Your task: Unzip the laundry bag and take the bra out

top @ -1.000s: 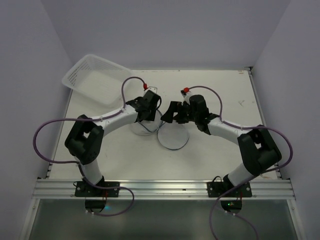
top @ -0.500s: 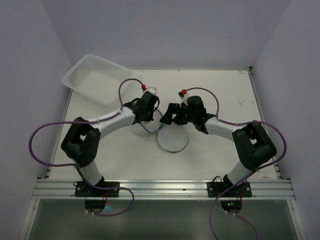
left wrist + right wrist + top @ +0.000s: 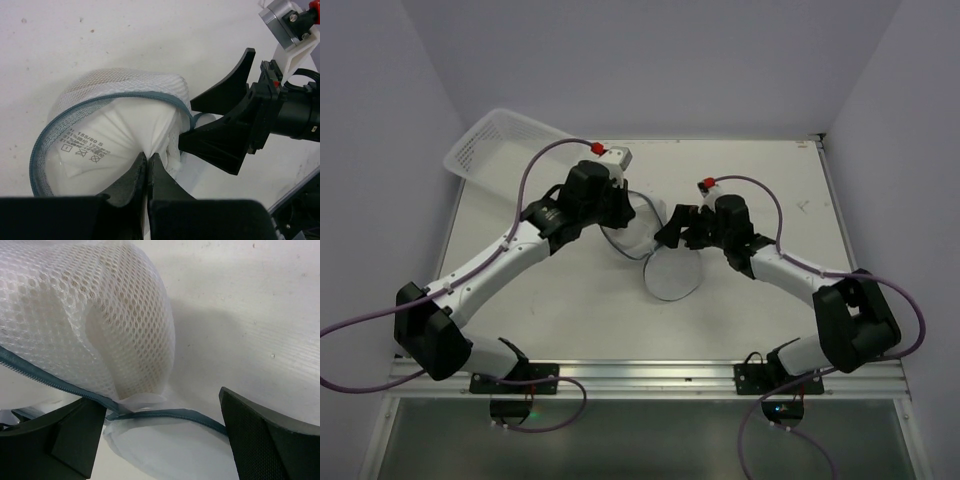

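While my left gripper (image 3: 148,162) is pressed shut, its two fingers pinch a fold of the bra (image 3: 125,135), a smooth white cloth that puckers toward the pinch and carries printed size and care marks just beside it. The bra lies inside the laundry bag (image 3: 120,80), whose white mesh arches over it. The grey-blue zipper (image 3: 140,95) is undone and runs as an open loop around the cloth, from the near left, over the top, and down toward my other hand.

From above, the bag sits near the middle of the table (image 3: 770,180), between my two wrists. One half is tipped up on its side under my left wrist. The other half lies flat on the table as a round disc just in front of my right gripper (image 3: 160,402). The halves meet where the zipper ends.

My right gripper's jaws stand wide apart and hold nothing. They straddle the seam end of the bag, with the mesh dome bulging above and between them and the zipper tape crossing the gap. In my right wrist view the tape runs close to the left-hand finger, and I cannot tell whether that finger touches it. The other finger stands clear of the mesh dome, but the tape and the bag's flat half run up to it.

A white lattice basket (image 3: 505,150) sits at the far left corner of the table, well apart from the bag.
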Robot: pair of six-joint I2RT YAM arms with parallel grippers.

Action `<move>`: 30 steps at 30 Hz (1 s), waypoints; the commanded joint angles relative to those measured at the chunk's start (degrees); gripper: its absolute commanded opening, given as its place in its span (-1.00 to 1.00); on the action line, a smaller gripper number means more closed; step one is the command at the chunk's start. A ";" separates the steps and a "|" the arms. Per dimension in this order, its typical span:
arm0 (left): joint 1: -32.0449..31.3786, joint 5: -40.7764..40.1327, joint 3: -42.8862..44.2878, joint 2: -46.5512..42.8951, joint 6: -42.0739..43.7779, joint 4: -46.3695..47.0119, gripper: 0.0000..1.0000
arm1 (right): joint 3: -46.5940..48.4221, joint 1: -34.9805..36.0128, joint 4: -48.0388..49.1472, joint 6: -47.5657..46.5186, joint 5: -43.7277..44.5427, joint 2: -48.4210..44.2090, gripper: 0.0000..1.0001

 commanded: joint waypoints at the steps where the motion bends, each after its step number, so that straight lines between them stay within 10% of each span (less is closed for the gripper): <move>1: 0.29 6.81 3.34 -0.46 1.71 -3.47 -1.00 | -1.01 -0.27 -1.13 -1.96 2.19 -3.06 0.87; 13: 3.97 25.97 1.58 -3.89 5.48 -4.45 -1.00 | -1.10 -1.49 -6.76 -2.22 8.78 0.89 0.74; 20: 5.22 38.89 -3.34 -5.30 5.31 2.05 -1.00 | -0.75 -1.85 -6.67 -3.10 6.42 0.81 -0.62; 30: 5.22 51.30 -2.65 -2.23 -4.44 22.00 -1.00 | 1.10 -1.85 -8.60 -3.36 6.50 1.68 -0.92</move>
